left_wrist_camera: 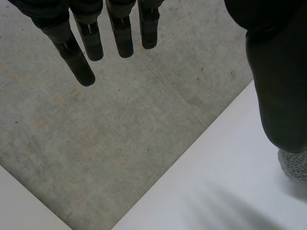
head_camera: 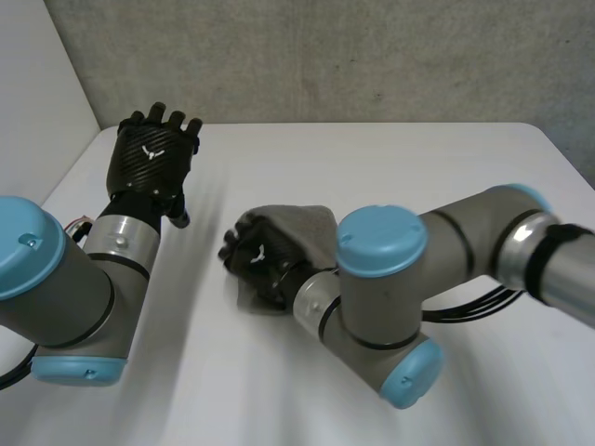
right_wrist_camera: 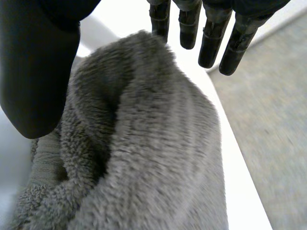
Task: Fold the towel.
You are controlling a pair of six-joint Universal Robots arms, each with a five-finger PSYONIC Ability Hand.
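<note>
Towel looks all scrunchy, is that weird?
Yes, a bit. The grey towel sits in a lumpy, bunched heap on the white table under the right hand, not spread flat or neatly folded. The left hand is raised with straight fingers, apart from the towel. Nothing looks torn or spilled.

I see the grey fluffy towel point(head_camera: 314, 230) bunched in a rumpled heap (one ribbed hem showing). It lies near the white table point(head_camera: 390, 158)'s middle.
</note>
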